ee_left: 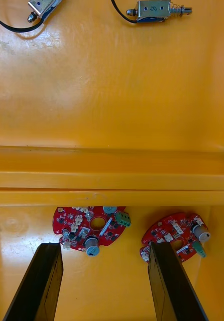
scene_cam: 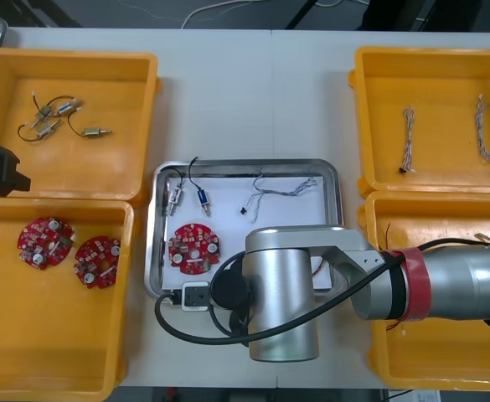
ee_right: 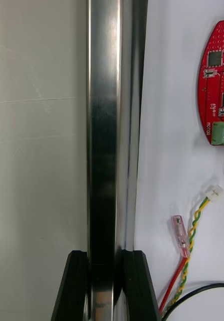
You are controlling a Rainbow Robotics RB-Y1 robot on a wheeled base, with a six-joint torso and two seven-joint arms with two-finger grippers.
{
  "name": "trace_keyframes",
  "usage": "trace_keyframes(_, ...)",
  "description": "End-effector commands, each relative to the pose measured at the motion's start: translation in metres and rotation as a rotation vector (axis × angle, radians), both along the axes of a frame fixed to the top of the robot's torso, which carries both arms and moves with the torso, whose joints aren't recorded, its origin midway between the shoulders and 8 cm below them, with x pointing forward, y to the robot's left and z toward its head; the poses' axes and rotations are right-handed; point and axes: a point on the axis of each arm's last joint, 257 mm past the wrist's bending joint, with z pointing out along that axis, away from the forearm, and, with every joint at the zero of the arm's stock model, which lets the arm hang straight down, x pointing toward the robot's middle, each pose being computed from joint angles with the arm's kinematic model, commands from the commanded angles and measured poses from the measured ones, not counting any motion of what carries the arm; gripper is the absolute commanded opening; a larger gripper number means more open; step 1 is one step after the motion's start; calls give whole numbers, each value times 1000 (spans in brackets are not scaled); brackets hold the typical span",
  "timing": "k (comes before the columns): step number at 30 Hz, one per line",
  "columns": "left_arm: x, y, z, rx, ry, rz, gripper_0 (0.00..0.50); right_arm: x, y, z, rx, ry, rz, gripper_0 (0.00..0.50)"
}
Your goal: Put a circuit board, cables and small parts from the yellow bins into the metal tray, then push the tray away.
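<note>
The loading looks finished, and I judge the push to be the step in hand. The metal tray [scene_cam: 332,180] sits mid-frame between the yellow bins [scene_cam: 69,109], and the right arm [scene_cam: 312,285] reaches over its lower edge. The right gripper [ee_right: 106,258] is closed on the tray's rim, with one black finger outside and one inside. In the tray lie a red circuit board [scene_cam: 193,249], a blue and white cable [scene_cam: 253,201], a red and yellow cable [ee_right: 185,261] and small metal parts [scene_cam: 176,201]. The next move calls for a straight shove toward the frame's top. The left gripper [ee_left: 104,248] hangs open over the lower-left bin.
</note>
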Motion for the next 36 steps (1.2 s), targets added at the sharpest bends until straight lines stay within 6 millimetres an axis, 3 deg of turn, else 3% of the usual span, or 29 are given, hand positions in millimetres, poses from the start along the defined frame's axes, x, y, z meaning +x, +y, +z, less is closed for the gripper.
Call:
trace_keyframes(1, -1, 12, 17, 76, -40, -59, 500, -8, 10, 0, 22, -4, -12, 0)
trace_keyframes(16, -1, 12, 17, 76, -40, -59, 500, 27, 0, 26, 20, -86, -50, 0)
trace_keyframes(36, -1, 12, 17, 76, -40, -59, 500, 85, -14, 79, 15, -225, -99, 0)
